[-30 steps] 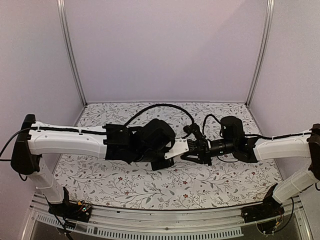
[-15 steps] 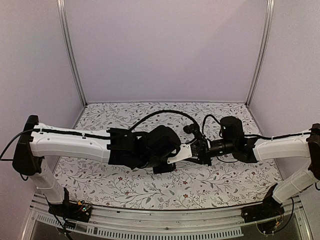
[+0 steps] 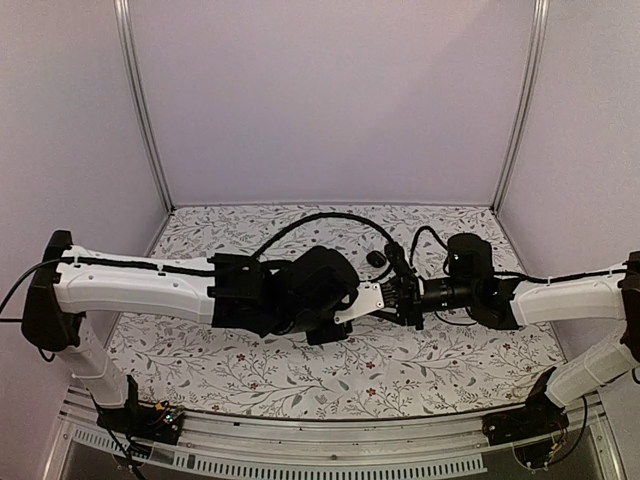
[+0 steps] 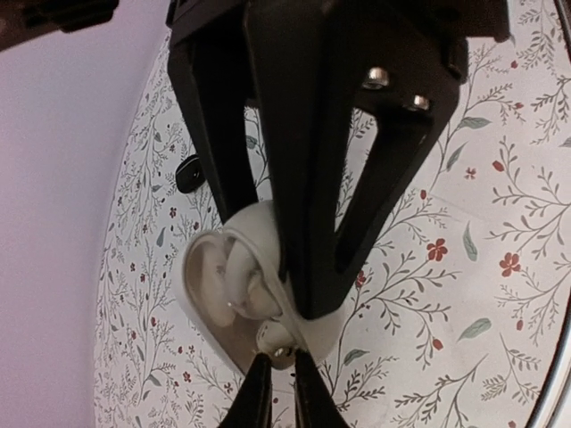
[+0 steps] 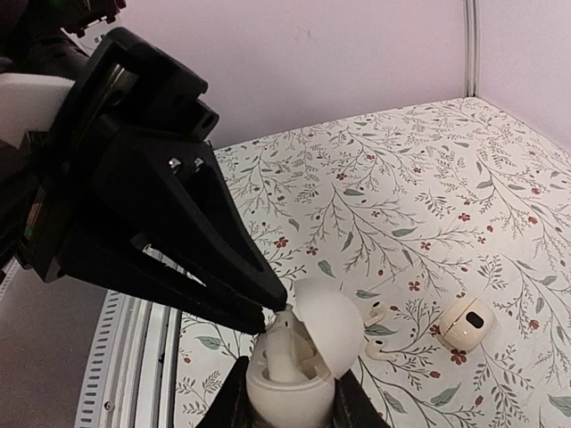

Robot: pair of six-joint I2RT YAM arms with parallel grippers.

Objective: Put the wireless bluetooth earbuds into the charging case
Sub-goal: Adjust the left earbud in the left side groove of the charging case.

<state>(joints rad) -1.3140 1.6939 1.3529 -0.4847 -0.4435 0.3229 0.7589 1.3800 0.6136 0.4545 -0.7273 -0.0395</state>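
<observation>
The white charging case (image 5: 294, 406) is held above the table, lid (image 5: 328, 325) swung open, with my right gripper (image 5: 290, 392) shut on its body. A white earbud (image 5: 282, 346) stands in the case. My left gripper (image 4: 280, 358) meets it from the other side; its jaws stand slightly apart, with the earbud's stem end (image 4: 277, 343) just beyond the tips. In the top view both grippers meet at mid-table (image 3: 388, 298); case and earbud are hidden there. Two more white earbuds (image 5: 376, 312) lie on the cloth beside the case.
A closed cream case (image 5: 468, 323) lies on the floral cloth to the right of the loose earbuds. A small black case (image 3: 377, 258) sits on the table just behind the grippers. The metal rail (image 5: 134, 374) marks the table's near edge.
The left arm is still up against the right gripper and the case. Its jaws have parted a little. The black case behind them still shows.
</observation>
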